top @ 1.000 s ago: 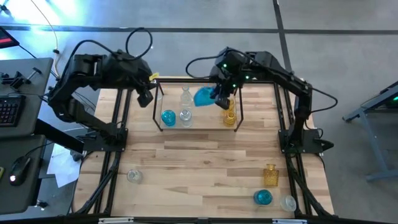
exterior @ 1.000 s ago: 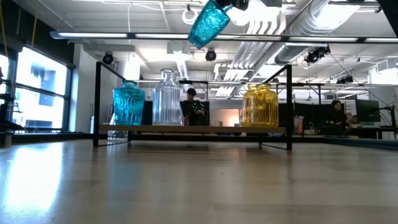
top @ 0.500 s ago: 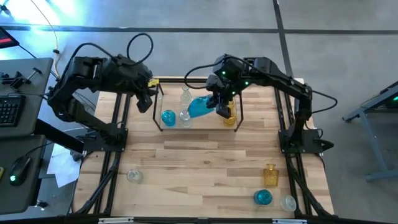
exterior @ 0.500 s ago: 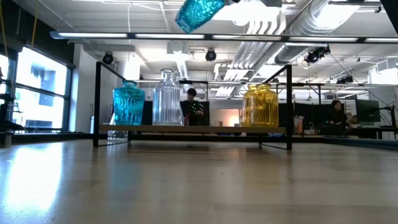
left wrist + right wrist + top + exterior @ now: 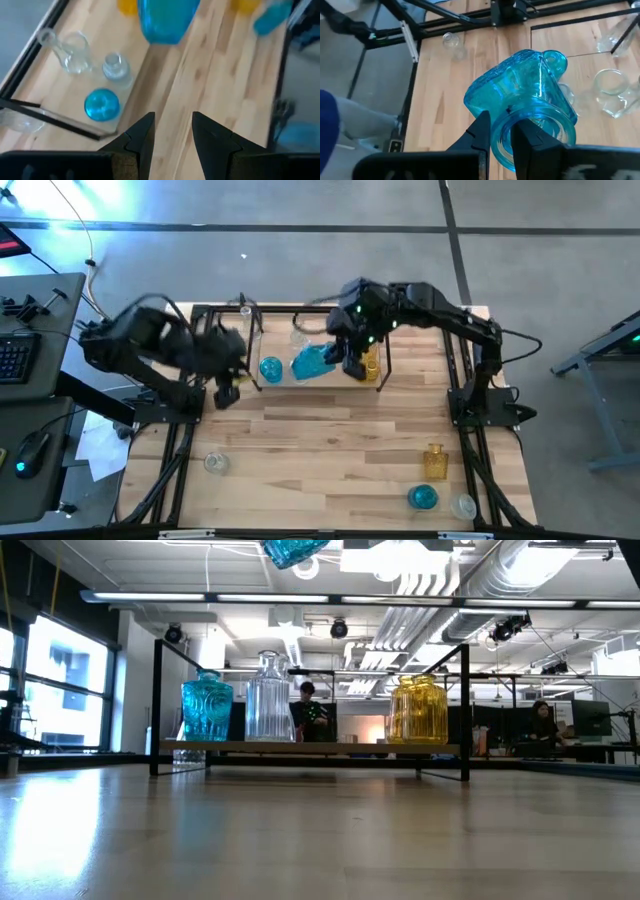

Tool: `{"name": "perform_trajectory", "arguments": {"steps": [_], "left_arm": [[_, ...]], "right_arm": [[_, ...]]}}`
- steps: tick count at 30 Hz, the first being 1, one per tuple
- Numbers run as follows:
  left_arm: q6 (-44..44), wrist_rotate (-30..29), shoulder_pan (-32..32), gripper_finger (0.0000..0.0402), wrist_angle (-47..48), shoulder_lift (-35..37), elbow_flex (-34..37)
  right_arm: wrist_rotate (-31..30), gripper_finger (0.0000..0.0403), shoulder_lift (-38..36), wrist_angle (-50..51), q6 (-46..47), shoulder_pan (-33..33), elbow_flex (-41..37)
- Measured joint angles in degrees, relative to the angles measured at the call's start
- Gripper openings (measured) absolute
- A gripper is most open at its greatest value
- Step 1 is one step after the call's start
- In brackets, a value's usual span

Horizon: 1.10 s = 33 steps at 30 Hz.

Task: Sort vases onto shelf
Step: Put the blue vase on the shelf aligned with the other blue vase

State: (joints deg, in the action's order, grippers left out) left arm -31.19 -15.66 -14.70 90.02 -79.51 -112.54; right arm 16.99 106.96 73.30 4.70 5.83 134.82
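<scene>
Your right gripper (image 5: 501,131) is clamped on the blue vase's (image 5: 312,363) rim, holding it tipped high over the shelf (image 5: 378,340); next, stand it up and lower it into a free spot; your left gripper (image 5: 171,134) moves nearby, fingers apart, holding nothing.

Blue vase (image 5: 312,363) — tilted, airborne over shelf (image 5: 256,387) — at least 4 vases inside.

Left arm (image 5: 165,345) motion-blurred in high view. Low view crops blue vase (image 5: 293,550) at top edge; holding claw out of frame.
</scene>
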Motion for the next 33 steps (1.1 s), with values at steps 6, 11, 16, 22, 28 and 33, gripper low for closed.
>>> {"name": "perform_trajectory", "arguments": {"steps": [6,11,16,22,28,33], "left_arm": [[-2.93,-4.16,-5.63,0.0120,-0.34,3.65,10.60],[-7.10,-7.84,-8.80,0.0119,-3.04,8.53,16.20],[-7.94,-7.95,-10.79,0.0119,-6.97,12.11,20.37],[-9.69,-6.42,-13.03,0.0119,-11.42,13.90,24.45],[-11.88,-1.07,-15.37,0.0120,-11.39,13.86,28.38],[-15.11,-1.14,-18.51,0.0120,-11.11,14.88,27.93]], "right_arm": [[-5.12,0.0020,3.19,-4.43,8.44,-6.41,0.00],[-7.53,0.0020,6.22,-3.07,15.12,-9.99,0.00],[-7.49,0.0020,10.53,-1.01,19.08,-12.76,-0.07],[-5.80,0.0020,15.51,-1.32,20.02,-14.60,-0.07],[-1.89,0.0020,20.29,-2.51,19.39,-14.07,-0.04],[0.12,0.0020,23.51,-4.27,19.29,-13.70,-0.04]]}}
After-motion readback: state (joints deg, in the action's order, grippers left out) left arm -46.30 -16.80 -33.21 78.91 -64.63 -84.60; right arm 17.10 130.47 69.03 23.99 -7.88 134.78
